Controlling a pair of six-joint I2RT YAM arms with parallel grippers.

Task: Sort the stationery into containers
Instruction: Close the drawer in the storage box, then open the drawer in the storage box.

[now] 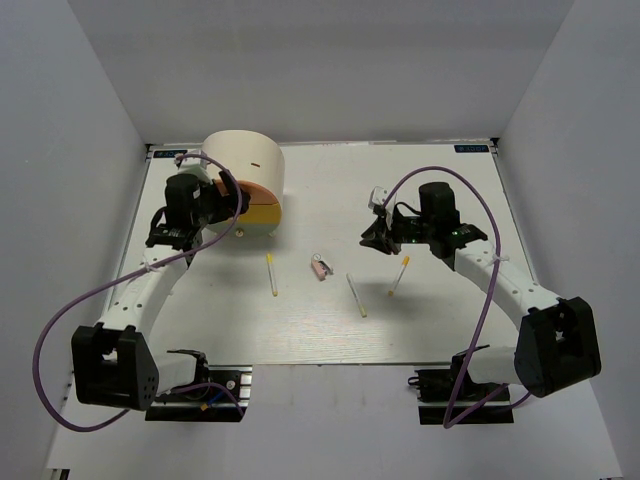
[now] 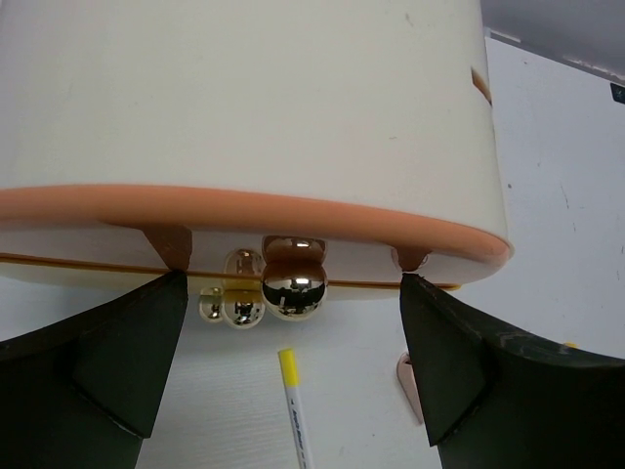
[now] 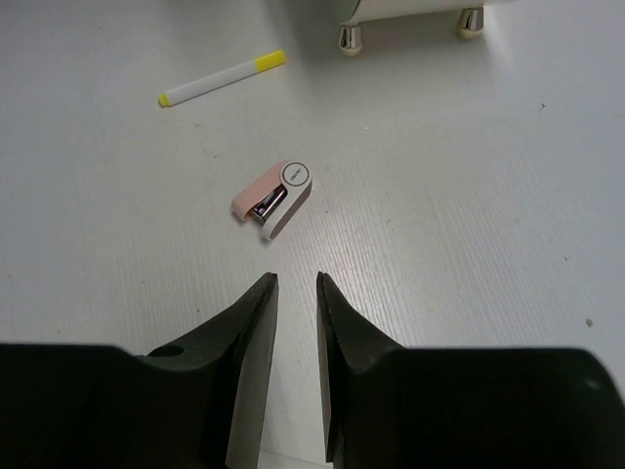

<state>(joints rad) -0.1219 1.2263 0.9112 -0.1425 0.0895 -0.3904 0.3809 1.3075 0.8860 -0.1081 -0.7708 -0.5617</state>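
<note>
Right wrist: right tool point(image 3: 297, 279), narrowly parted, empty; pink block point(image 3: 272, 200) lies just ahead

White bench point(image 1: 300, 330), faintly grained surface, enclosed on three sides by plain pale grey walls point(image 1: 330, 70). Lighting even, shadows soft.

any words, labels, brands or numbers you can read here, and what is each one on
No text here can be read for certain.
Right blue sticker: print too small to read.
Left blue sticker: print too small to read.
Yellow-tipped stick: fine dark print on the barrel, blurred.
Pink block: mark on its round white badge, too small to read.
</note>
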